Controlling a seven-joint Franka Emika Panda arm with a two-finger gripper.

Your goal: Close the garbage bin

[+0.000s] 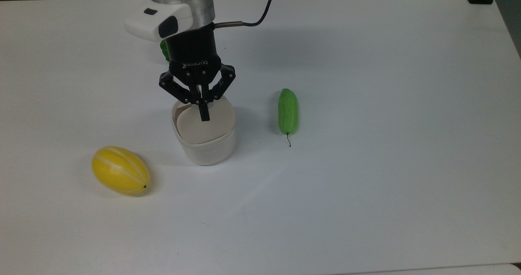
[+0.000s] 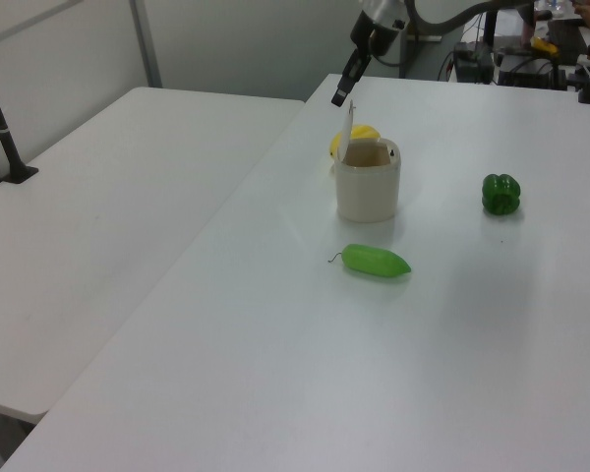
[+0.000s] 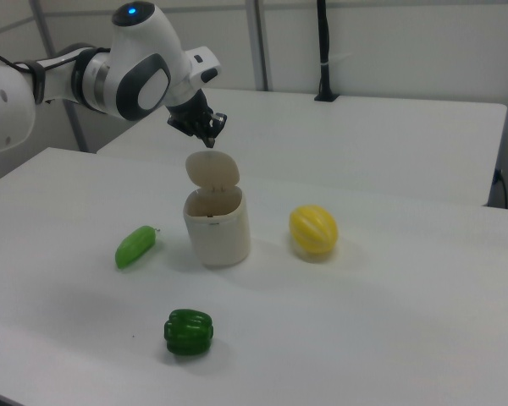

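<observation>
The cream-white garbage bin [image 1: 209, 151] stands mid-table with its beige lid [image 1: 205, 126] hinged up and open. In the left view the lid [image 2: 347, 133] stands nearly vertical above the tub [image 2: 367, 187]. The right view shows the lid [image 3: 212, 169] upright over the bin [image 3: 216, 224]. My gripper [image 1: 204, 115] is shut with nothing held, its tips together over the upper part of the lid. It hovers just above the lid's top edge in the left view [image 2: 340, 97] and the right view [image 3: 208, 141].
A green cucumber [image 1: 287, 110] lies to the top view's right of the bin. A yellow melon [image 1: 120, 175] sits lower left. A green pepper [image 2: 501, 194] rests farther off, partly behind my arm in the top view. A second table [image 2: 98, 197] adjoins.
</observation>
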